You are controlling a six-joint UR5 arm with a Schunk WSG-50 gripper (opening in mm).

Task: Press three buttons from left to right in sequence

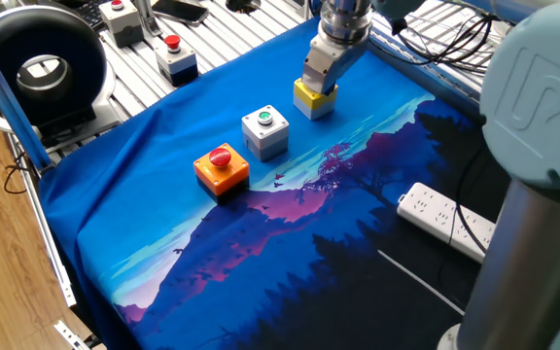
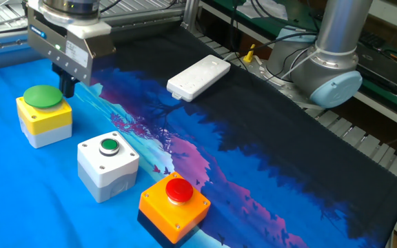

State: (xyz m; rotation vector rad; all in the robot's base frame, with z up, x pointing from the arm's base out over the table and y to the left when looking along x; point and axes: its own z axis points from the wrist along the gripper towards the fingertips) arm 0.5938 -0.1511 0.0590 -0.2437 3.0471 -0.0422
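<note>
end effector (image 2: 67, 88) beside yellow button box (image 2: 44, 116), finger state unclear | risk: fingers shove box sideways, missing green dome (image 2: 42, 96)

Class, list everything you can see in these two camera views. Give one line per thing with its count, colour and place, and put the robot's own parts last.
Orange button box: one, orange with red dome button, on the blue cloth, at one end of the row.
Grey button box: one, light grey with small green button, middle of the row.
Yellow button box: one, yellow with large green dome button, other end of the row, by the gripper.
Cloth: one, blue and purple landscape print, covering the table.
Power strip: one, white, on the dark part of the cloth.
Spare button boxes: two, grey with red buttons, on the metal rails beyond the cloth.
Round device: one, black, table corner.
Gripper: one, silver with dark fingers, beside the yellow box.
Arm: one, silver-grey.
</note>
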